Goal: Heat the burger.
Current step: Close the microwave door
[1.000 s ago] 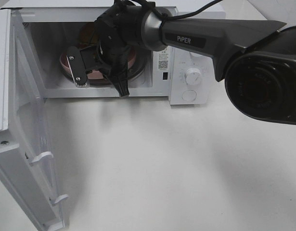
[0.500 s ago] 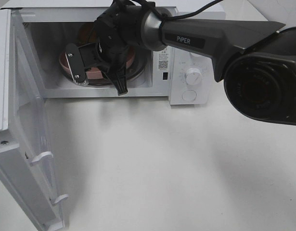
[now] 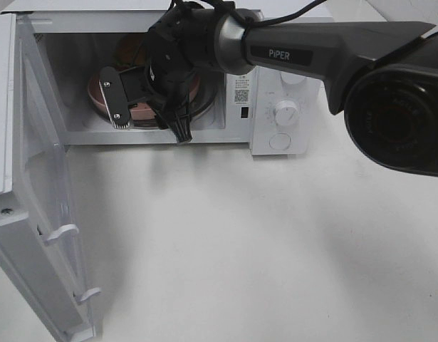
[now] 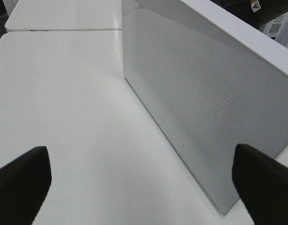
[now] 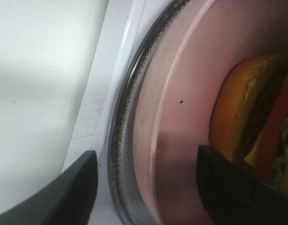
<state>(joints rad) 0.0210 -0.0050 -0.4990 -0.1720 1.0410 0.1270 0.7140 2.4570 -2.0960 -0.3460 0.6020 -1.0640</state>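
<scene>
Between the right gripper's [image 5: 143, 187] matt black plastic fingers: a smooth, satin pink plate [image 5: 190, 84] on a speckled glass turntable [image 5: 127, 122]. Beside one finger, the burger [image 5: 235, 112] shows a softly matt bun. The microwave door [image 4: 195, 103] is finely perforated.

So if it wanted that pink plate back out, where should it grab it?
Probably the plate by its front rim, coming straight in through the microwave opening. The plate lies flat on the glass turntable, walls close off the other sides, and the burger takes up the middle, so only the thin edge is free. The right gripper sits there, jaws apart astride that rim.
</scene>
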